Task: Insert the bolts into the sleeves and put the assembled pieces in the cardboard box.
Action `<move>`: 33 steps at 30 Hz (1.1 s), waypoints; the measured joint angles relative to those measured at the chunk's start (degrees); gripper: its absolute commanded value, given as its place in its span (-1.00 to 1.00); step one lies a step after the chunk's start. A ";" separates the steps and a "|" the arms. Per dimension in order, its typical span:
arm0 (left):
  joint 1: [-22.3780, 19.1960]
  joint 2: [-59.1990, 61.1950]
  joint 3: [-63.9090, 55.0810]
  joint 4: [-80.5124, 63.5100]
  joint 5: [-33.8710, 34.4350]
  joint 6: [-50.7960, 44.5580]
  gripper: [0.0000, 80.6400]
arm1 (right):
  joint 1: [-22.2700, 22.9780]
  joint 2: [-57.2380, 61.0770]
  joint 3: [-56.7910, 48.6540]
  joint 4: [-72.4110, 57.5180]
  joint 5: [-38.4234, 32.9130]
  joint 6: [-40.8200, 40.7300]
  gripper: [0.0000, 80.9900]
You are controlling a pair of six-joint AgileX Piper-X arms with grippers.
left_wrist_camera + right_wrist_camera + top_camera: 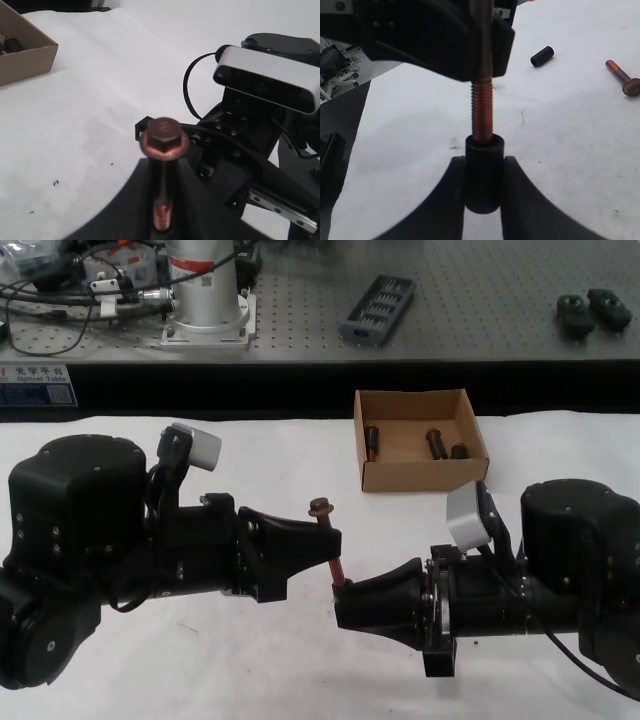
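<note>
The table (250, 455) carries a white sheet that fills the lower two thirds of the high view from the left edge to the right. A cardboard box (420, 476) stands directly on it, right of centre in the upper middle of the frame. It is open at the top and close to the sheet's far edge. In the right wrist view a short black sleeve (542, 56) lies on its side on the white surface. A copper-coloured bolt (621, 78) lies flat near it, the two apart. A few small dark specks (56, 182) dot the sheet in the left wrist view.
</note>
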 measured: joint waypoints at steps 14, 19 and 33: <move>0.17 0.00 -0.18 0.55 0.16 0.21 -0.98 | 0.13 0.02 -3.90 1.31 -0.94 0.11 -0.87; 0.17 0.00 -0.18 0.68 0.16 0.21 -1.00 | 0.13 0.02 -3.98 1.58 -1.18 0.11 -0.87; 0.17 0.00 -0.02 0.48 1.05 0.02 0.20 | -0.01 0.02 -4.62 1.13 0.88 0.11 -0.87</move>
